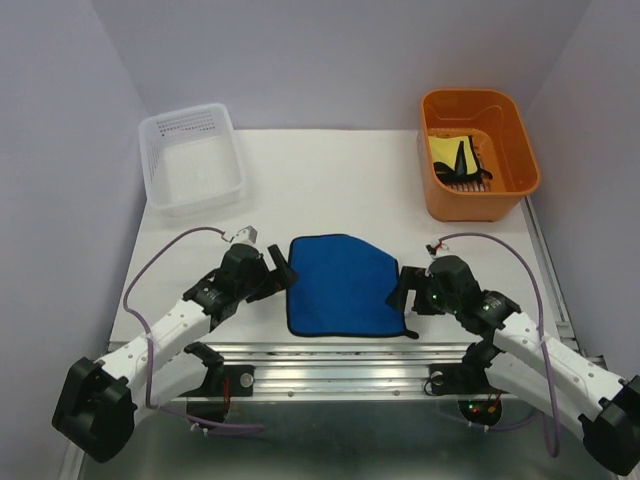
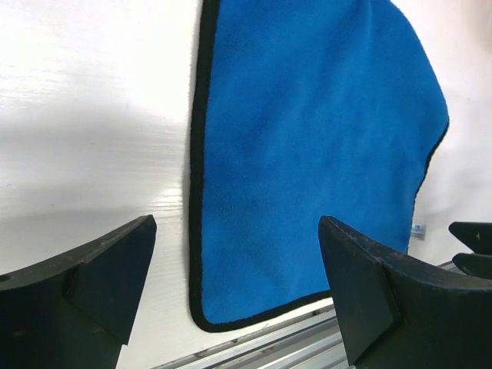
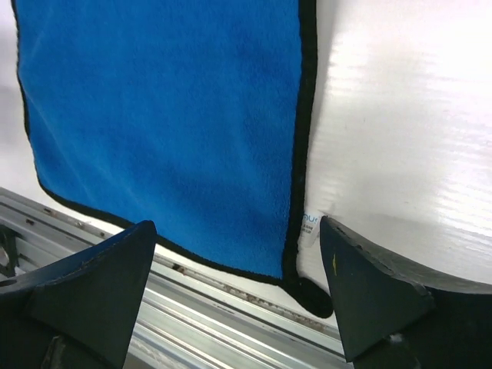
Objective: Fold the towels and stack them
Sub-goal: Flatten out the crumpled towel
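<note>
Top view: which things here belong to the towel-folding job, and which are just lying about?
Part of the job:
blue towel, spread flat on the table
yellow towel, crumpled in the orange bin
dark cloth lying on it, probably another towel

Lying about:
orange bin, only a container
white mesh basket, back left

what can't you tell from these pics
- Top view: in the bin, the yellow towel and the dark shape over it are too small to tell their folds or what the dark shape is.
- Wrist views: the blue towel is cut off by the top edge.
</note>
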Controlling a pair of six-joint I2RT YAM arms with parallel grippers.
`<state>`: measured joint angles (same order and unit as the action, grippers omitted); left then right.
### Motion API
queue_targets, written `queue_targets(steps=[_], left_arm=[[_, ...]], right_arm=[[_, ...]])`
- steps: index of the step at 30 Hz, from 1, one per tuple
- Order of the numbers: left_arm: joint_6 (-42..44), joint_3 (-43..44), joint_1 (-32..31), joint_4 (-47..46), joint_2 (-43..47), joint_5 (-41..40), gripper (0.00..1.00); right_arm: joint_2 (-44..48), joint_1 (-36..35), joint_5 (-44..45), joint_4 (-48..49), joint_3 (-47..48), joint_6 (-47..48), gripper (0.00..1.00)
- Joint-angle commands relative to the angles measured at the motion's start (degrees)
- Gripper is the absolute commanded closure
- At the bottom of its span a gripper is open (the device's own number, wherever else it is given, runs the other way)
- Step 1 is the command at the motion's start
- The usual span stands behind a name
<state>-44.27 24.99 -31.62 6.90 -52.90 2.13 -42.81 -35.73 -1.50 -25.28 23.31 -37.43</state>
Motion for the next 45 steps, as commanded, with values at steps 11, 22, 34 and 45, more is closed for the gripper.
queue_targets(steps=[11, 22, 34, 45], left_arm=[[2.7, 10.9, -0.8, 1.6, -11.6, -10.5, 0.03], [-3.6, 1.1, -8.9, 11.7, 0.8, 5.8, 0.04], [-4.6, 2.8, -13.9, 14.5, -9.3, 1.4, 0.34], [-7.8, 5.6, -17.6, 15.1, -17.8, -7.9, 0.68]], right_arm=[[-12.8, -0.4, 16.8, -0.4, 14.5, -1.2, 0.1], [-10.1, -0.4, -3.7, -7.7, 8.2, -0.8, 0.11], [-13.8, -0.5, -1.9, -7.6, 7.0, -2.8, 0.12], [-13.2, -0.7, 0.2, -8.3, 6.1, -3.9, 0.17]])
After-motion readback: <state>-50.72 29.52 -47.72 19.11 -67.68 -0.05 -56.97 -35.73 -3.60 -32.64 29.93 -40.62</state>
